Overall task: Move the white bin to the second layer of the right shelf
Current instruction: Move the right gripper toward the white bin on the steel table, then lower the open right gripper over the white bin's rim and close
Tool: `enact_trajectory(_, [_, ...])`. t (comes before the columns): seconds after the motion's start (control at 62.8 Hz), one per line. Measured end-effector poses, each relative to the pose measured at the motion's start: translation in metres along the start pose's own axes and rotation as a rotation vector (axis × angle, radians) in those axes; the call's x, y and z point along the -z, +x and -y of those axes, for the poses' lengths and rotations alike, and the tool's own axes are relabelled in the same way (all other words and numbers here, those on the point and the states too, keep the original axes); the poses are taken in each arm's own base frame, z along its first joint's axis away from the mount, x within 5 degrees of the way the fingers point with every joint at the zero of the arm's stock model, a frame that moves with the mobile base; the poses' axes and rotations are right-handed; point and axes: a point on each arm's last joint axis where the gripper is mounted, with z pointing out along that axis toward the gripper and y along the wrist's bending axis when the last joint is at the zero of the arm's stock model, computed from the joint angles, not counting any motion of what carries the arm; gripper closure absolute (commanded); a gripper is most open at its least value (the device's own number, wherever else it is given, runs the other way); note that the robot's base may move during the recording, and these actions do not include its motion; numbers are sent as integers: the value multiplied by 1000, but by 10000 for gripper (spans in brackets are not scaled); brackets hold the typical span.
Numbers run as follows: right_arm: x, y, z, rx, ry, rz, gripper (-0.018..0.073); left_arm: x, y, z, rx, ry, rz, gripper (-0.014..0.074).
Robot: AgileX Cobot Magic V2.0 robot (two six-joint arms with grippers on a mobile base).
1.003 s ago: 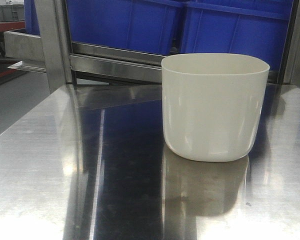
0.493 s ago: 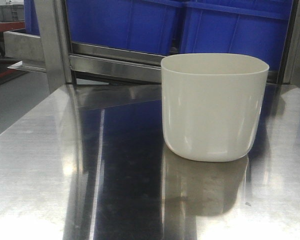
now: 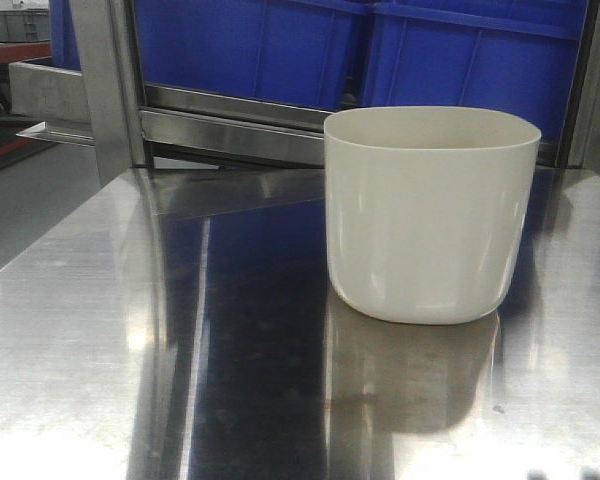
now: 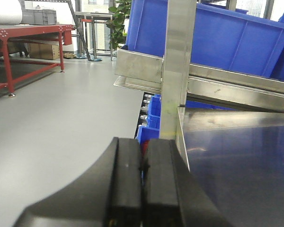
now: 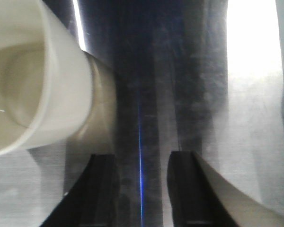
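The white bin [image 3: 430, 215] stands toward the back right of the bench [image 3: 80, 330]. The right pincer [image 5: 141, 189], spread wide, is nearer; the bin sits ahead, to its left. The left pincer [image 4: 142, 182], pressed together, is by the left edge.

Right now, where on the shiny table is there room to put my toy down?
The steel tabletop is bare on the left, from the white bin across to its left edge, and in front of the bin too. It is crowded at the back, where the rack rail and blue crates stand close behind the bin.
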Motion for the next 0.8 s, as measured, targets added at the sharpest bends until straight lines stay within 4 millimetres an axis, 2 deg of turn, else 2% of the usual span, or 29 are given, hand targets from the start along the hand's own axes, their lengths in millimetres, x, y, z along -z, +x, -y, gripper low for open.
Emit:
enact_trajectory(0.064, [5,-9,-12,13,-2,-15,196,0,0,0,0,0,0,512])
enact_trajectory(0.175, [4,-23,-32,36,7,-50,196,0,0,0,0,0,0,512])
enact_trajectory(0.414, [-21,-47,-65,62,30,-98,196,0,0,0,0,0,0,512])
enact_trajectory(0.668, [-48,-52,-77,75,58,-139,196,0,0,0,0,0,0,512])
enact_trajectory(0.796, [-58,-55,-76,66,67,-143,196,0,0,0,0,0,0,512])
